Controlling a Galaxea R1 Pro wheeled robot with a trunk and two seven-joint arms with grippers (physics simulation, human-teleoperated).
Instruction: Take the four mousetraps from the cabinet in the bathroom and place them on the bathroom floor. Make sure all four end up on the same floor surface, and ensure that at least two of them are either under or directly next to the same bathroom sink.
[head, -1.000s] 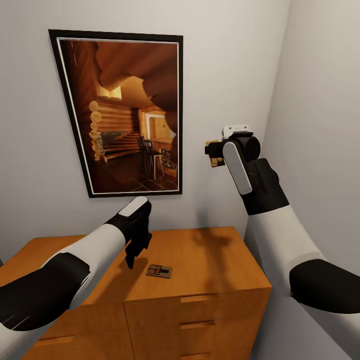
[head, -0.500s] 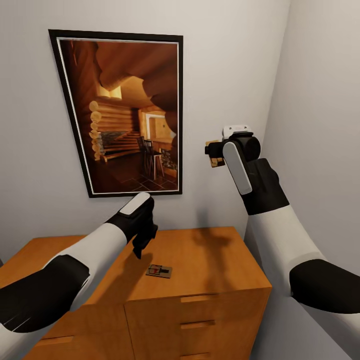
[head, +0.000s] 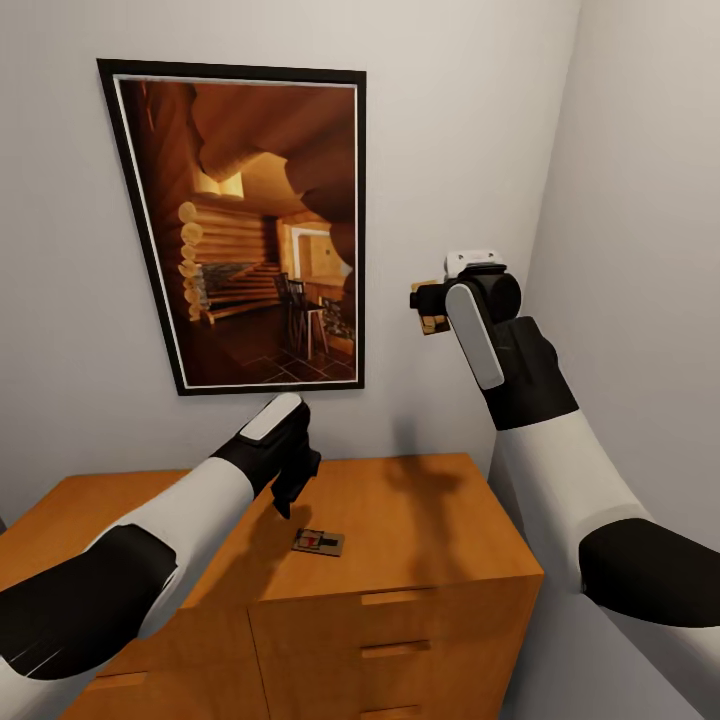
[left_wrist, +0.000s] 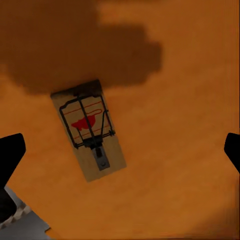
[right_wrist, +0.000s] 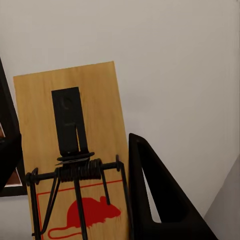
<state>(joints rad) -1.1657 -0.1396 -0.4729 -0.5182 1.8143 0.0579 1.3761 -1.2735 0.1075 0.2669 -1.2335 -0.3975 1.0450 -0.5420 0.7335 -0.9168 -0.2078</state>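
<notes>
One mousetrap (head: 318, 541) lies flat on the orange-brown top of the cabinet (head: 430, 520), near its front edge. My left gripper (head: 288, 492) hangs a little above and to the left of it, fingers pointing down. In the left wrist view the mousetrap (left_wrist: 89, 129) sits on the cabinet top (left_wrist: 190, 100) between my two black fingertips (left_wrist: 10, 152), which stand wide apart, so the left gripper (left_wrist: 121, 152) is open. My right gripper (head: 428, 306) is raised near the wall, shut on a second mousetrap (right_wrist: 70, 150), with one dark finger (right_wrist: 150, 200) beside the board.
A dark-framed log-cabin picture (head: 250, 230) hangs on the wall behind the cabinet. The right wall (head: 650, 200) runs close beside my right arm. Drawer fronts with bar handles (head: 400, 645) face me below the cabinet top.
My left gripper has shifted to the right and slightly up, closer over the mousetrap on the cabinet. The right arm and its mousetrap have not moved.
</notes>
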